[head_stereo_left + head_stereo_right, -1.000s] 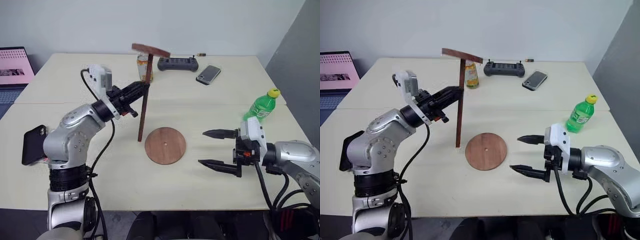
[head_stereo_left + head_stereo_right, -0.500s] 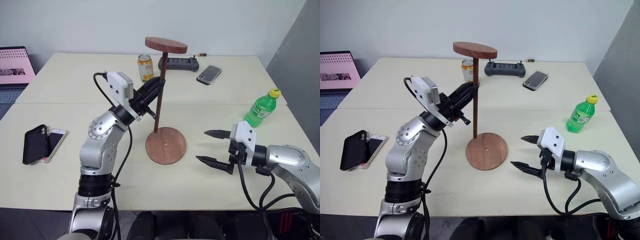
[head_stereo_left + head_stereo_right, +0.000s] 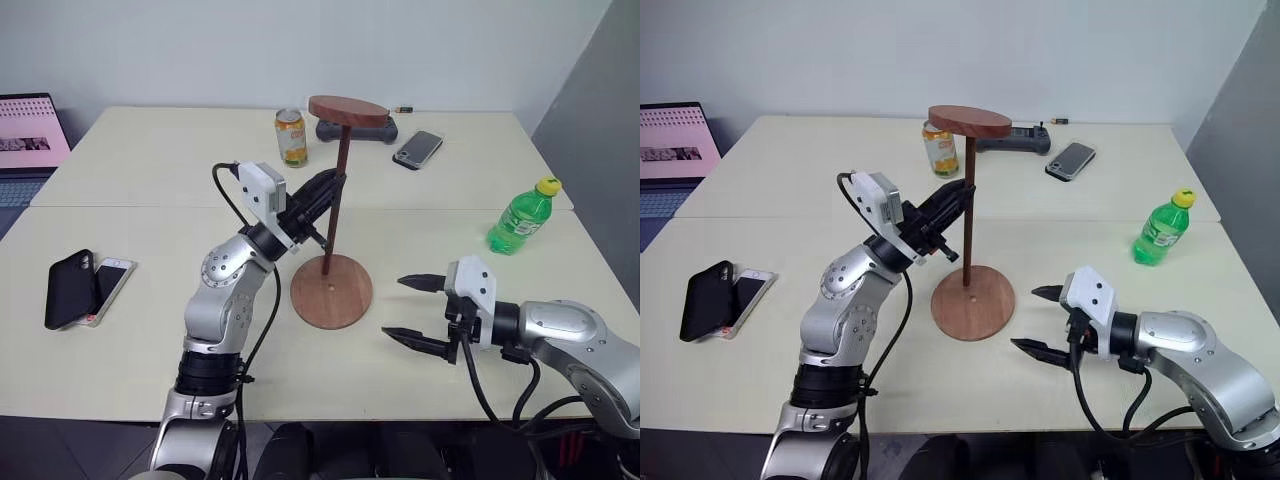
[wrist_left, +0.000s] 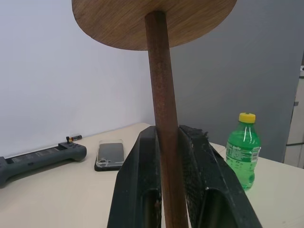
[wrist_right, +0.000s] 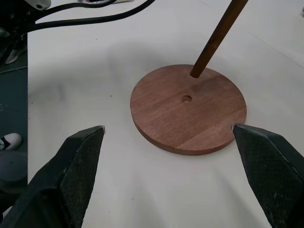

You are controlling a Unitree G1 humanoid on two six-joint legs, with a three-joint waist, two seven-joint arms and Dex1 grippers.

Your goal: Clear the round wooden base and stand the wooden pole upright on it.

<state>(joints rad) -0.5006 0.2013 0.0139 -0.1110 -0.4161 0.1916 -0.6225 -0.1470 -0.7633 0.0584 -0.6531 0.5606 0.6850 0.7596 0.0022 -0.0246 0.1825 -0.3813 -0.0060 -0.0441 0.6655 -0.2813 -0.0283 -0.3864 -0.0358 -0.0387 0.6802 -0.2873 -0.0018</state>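
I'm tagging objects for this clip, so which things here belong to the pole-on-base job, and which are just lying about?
Part of the job:
- wooden pole, gripped by the left gripper
- round base
- right gripper, jaws open beside the base

Just lying about:
- green bottle
- drink can
- controller
- phone near the controller
- two phones by the left edge
- laptop

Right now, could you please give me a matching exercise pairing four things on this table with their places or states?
Things:
1. thin dark-brown wooden pole
2. flat round reddish-brown wooden base
3. green plastic bottle with yellow cap
4. right gripper

States:
A. jaws wide open, holding nothing
B. standing near the table's right edge
C. clamped in the left gripper, disc end up
D. flat on the table, centre hole uncovered

Pairs: 1-C, 2-D, 3-B, 4-A
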